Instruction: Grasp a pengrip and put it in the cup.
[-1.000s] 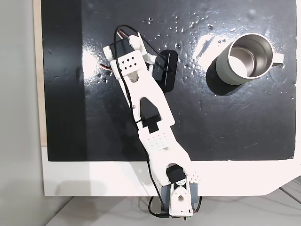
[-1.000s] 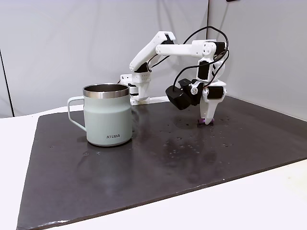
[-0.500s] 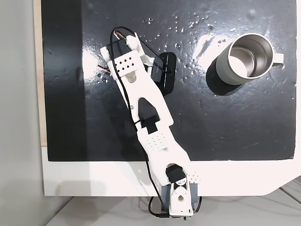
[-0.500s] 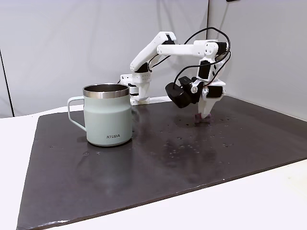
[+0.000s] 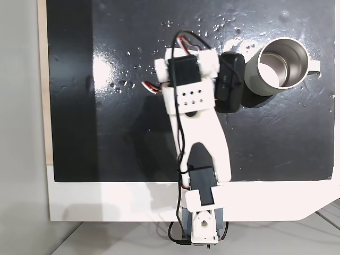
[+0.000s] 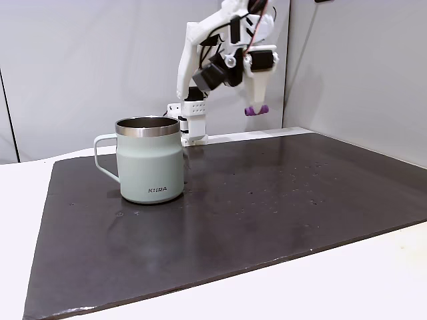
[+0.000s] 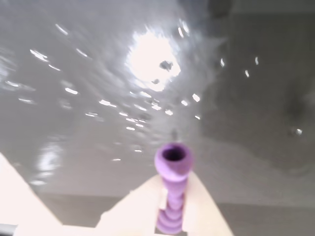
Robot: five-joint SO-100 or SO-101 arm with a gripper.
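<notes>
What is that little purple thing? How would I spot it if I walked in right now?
Start at the dark mat on the white table, then follow the white robot arm up to its gripper, high above the mat and to the right of the grey-green cup in a fixed view. The pengrip is pinched in the tips: a tiny ribbed purple tube, hollow-ended, the one colourful item.

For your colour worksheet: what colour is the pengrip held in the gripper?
Light purple; the wrist view shows the pengrip best.
</notes>
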